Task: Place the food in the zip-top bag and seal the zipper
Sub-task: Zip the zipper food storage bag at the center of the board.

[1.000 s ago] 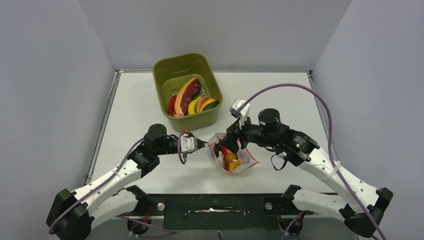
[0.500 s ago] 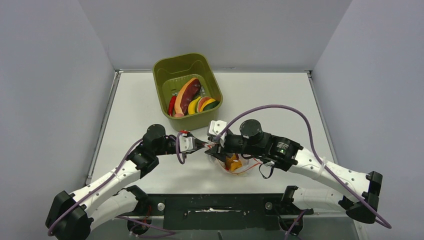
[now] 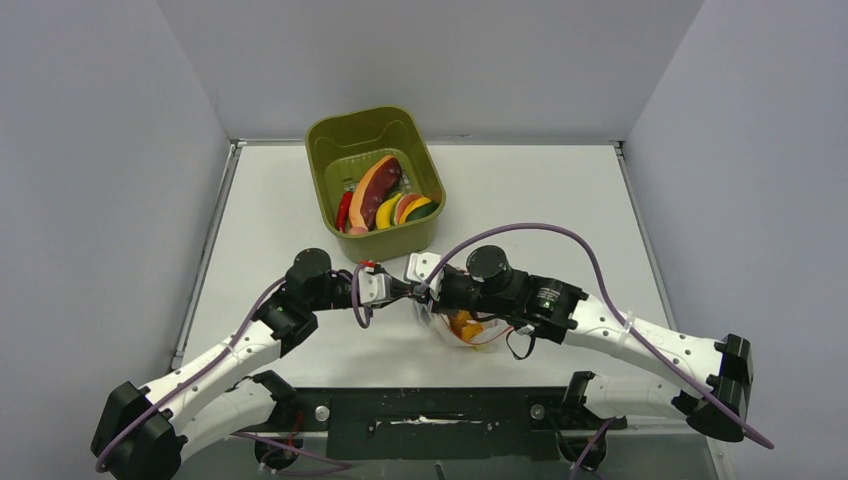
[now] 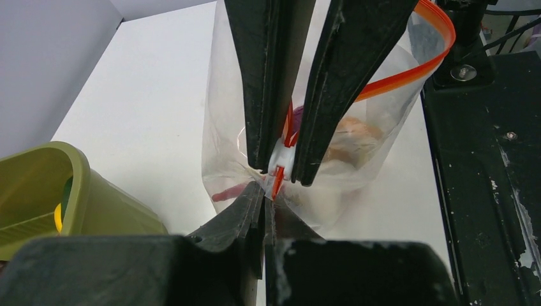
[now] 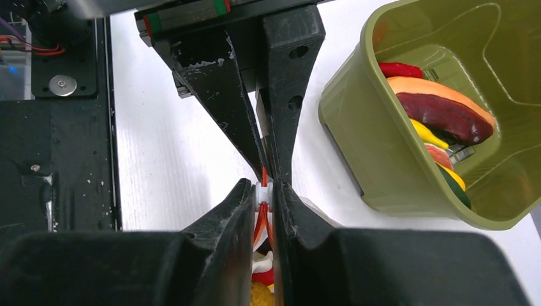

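Note:
The clear zip-top bag lies between the two grippers with orange and red food inside. My left gripper is shut on the bag's corner, as the left wrist view shows. My right gripper faces it tip to tip and is shut on the white slider of the red-orange zipper. The slider sits at the left end of the bag. The zipper strip still curves open behind it. More food lies in the olive-green bin.
The olive-green bin stands just behind the grippers, close to the left of the bag; it also shows in the right wrist view. The black base rail runs along the near table edge. Grey walls enclose the table.
My right arm has swung left and down along the bag's mouth until its tips meet the left gripper's. The left arm has stayed put, holding the bag.

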You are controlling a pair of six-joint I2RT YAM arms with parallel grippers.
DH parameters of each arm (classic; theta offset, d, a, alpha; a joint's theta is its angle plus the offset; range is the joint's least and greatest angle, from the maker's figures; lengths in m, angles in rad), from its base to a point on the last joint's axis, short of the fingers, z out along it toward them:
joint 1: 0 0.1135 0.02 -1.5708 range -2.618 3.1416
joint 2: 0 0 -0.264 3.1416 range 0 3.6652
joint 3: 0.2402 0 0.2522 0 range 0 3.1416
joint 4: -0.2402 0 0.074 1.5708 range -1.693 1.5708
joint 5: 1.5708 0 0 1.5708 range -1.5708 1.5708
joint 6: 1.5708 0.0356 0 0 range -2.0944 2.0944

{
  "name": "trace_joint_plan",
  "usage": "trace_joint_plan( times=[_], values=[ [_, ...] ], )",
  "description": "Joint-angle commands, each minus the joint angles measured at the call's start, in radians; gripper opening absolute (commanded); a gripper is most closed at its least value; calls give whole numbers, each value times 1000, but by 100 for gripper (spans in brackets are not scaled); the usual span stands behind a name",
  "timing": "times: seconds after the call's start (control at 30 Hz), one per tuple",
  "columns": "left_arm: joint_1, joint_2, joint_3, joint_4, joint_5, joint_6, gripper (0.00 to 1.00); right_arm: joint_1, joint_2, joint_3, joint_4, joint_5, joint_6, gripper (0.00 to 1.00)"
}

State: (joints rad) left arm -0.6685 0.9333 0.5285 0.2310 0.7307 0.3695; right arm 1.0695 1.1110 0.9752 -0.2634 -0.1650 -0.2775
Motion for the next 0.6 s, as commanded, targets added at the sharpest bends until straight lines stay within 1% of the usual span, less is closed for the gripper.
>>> trace_joint_plan(
  times=[0.0, 0.2, 0.37, 0.57],
  values=[
    [0, -21, 44, 14, 44, 6, 0, 9, -8, -8, 44, 27, -28, 0],
    [49, -35, 49, 17, 102, -21, 0, 10, -56, -34, -29, 64, -38, 0],
    [94, -53, 34, 82, 153, -81, 0, 9, -93, -24, -114, 115, -41, 0],
    [128, -30, 19, 113, 213, -106, 0, 7, -111, -27, -119, 138, -57, 0]
  ],
)
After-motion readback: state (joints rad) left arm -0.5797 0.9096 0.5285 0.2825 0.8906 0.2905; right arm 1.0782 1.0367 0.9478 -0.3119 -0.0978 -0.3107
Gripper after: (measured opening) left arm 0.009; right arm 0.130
